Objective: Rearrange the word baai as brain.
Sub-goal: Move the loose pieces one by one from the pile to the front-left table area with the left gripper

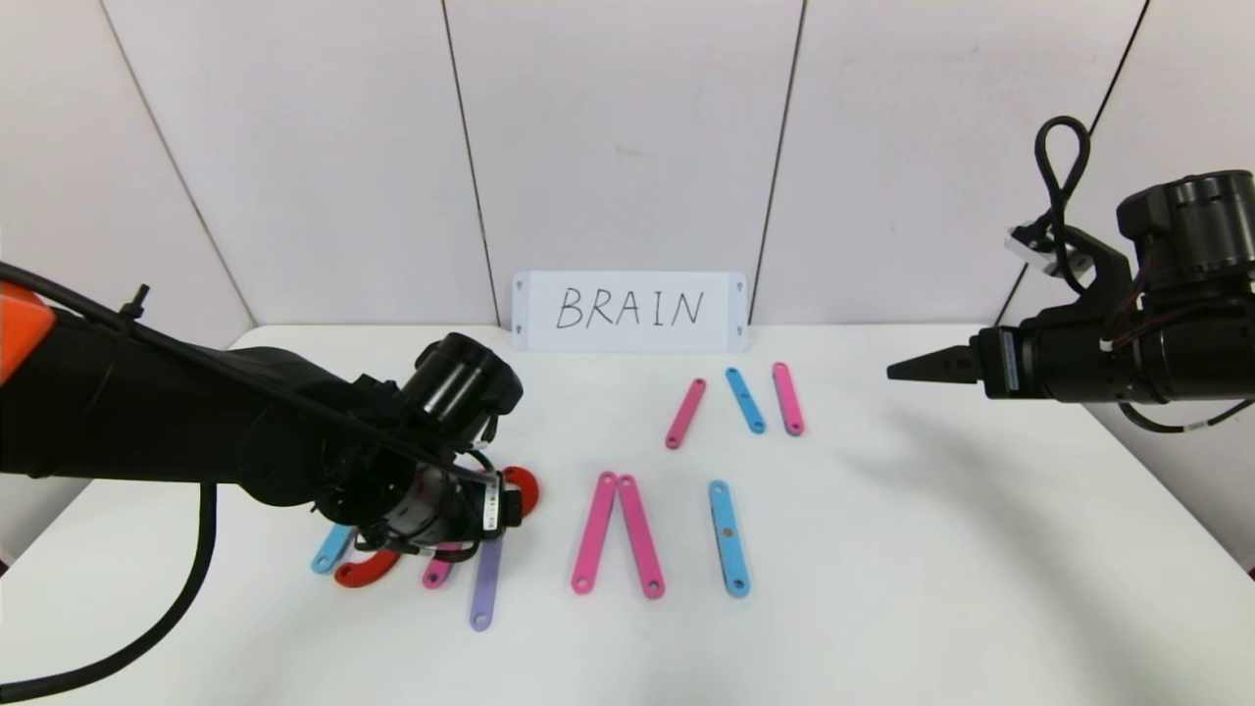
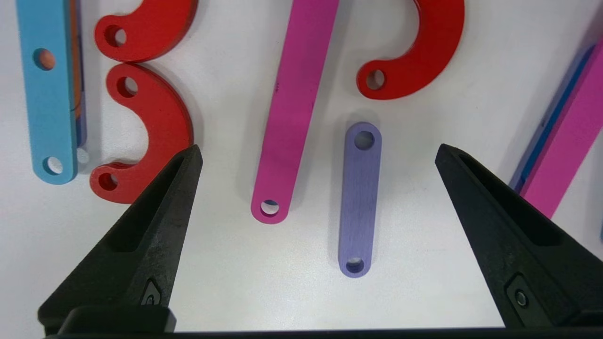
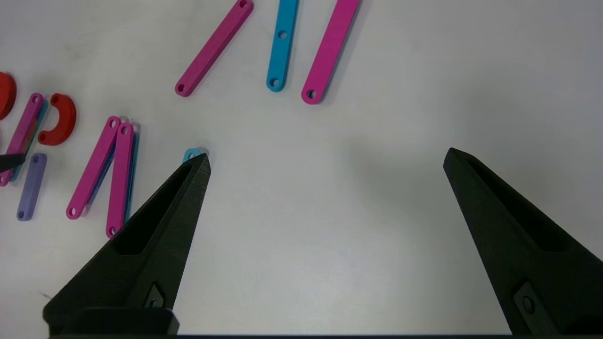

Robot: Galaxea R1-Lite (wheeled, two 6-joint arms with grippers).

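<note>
A word built from flat plastic pieces lies on a white worktop (image 1: 882, 588). The pieces are holed straight strips in pink, light blue and purple, plus red C-shaped arcs.

The left gripper (image 2: 318, 155) hangs low over the left end of the word, its fingers (image 2: 160, 207) wide apart and holding nothing. Between the fingers lie a short purple strip (image 2: 359, 200) and the end of a long pink strip (image 2: 292, 117), side by side but not touching. Just beyond one fingertip sit two red arcs (image 2: 150, 122), one above the other, with a light-blue strip (image 2: 47, 89) past them. A third red arc (image 2: 419, 52) lies beyond the purple strip, toward the other finger.

The right gripper (image 1: 894, 372) hovers well apart from the pieces, above the right side of the worktop, fingers (image 3: 160, 221) also spread and empty. Beyond its fingertips lie three separate strips: pink (image 3: 214, 47), blue (image 3: 281, 44), pink (image 3: 330, 49). Off to one finger's side, two pink strips (image 3: 106, 172) meet in a narrow V; another blue strip (image 1: 728, 537) is mostly hidden behind that finger.

A white card (image 1: 628, 310) reading BRAIN stands at the back.
</note>
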